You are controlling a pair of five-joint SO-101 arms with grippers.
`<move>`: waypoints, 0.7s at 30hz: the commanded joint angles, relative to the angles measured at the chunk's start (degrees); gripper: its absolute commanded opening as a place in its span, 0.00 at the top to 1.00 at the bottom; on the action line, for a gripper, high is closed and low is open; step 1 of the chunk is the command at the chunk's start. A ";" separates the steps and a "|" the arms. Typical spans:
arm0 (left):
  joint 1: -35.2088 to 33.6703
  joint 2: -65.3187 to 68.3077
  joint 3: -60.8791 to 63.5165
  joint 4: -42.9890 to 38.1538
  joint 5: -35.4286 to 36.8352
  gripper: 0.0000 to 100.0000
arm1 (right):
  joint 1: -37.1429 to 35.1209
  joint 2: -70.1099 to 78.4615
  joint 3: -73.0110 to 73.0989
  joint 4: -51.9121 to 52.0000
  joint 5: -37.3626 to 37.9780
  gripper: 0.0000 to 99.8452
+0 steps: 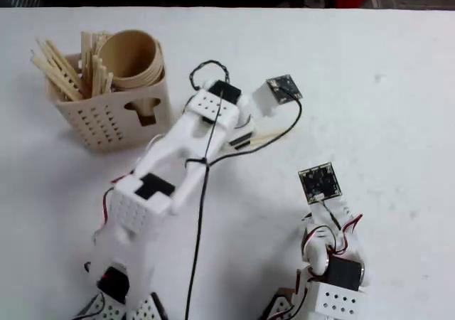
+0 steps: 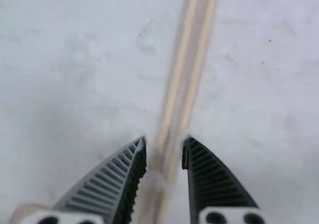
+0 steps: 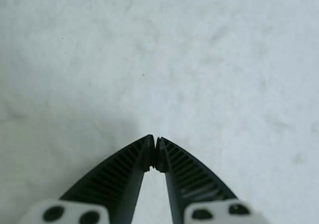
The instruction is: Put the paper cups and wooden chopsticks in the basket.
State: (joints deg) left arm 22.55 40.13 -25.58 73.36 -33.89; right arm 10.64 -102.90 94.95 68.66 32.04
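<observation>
1. Chopstick pair [image 2: 187, 74] is lying flat on the white bench [image 1: 398, 85], two pale sticks side by side, and one end runs straight in between my left jaws.
2. My left gripper [image 2: 163, 140] has its jaws parted around that pair, one ribbed finger to each side of the sticks.
3. From the high view, the same pair [image 1: 266, 138] pokes out past my left arm [image 1: 185, 149] near the middle of the bench, well apart from the basket.
4. My left arm stretches out from the near edge towards the bench centre, with a black cable [image 1: 199, 227] trailing along it.
5. Over to the basket [image 1: 106, 117]: it stands upright at the far left corner, cream, with perforated walls.
6. Inside it, stacked paper cups [image 1: 131, 53] sit tilted with the mouth open to the camera, and bundled chopsticks [image 1: 67, 67] fan out just beside them.
7. My right gripper [image 3: 153, 138] has its jaws pinched together, tips touching, nothing between them, bare bench below.
8. My right arm [image 1: 330, 263] is folded back at the near right edge, well apart from the pair and the basket.
</observation>
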 commanded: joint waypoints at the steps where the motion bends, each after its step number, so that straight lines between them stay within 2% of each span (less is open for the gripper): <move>1: -1.98 1.63 -5.10 0.53 -0.35 0.87 | -0.48 -0.22 -0.18 -0.04 0.44 0.98; 17: -1.98 8.40 -6.68 0.53 -0.26 0.87 | -0.48 -0.22 -0.18 -0.04 0.44 0.98; 21: -1.89 8.40 -6.68 0.09 -0.26 0.97 | -0.48 -0.22 -0.18 -0.04 0.44 0.98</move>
State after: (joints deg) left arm 21.23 48.40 -31.30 73.63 -33.89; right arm 10.64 -102.90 94.95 68.66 32.04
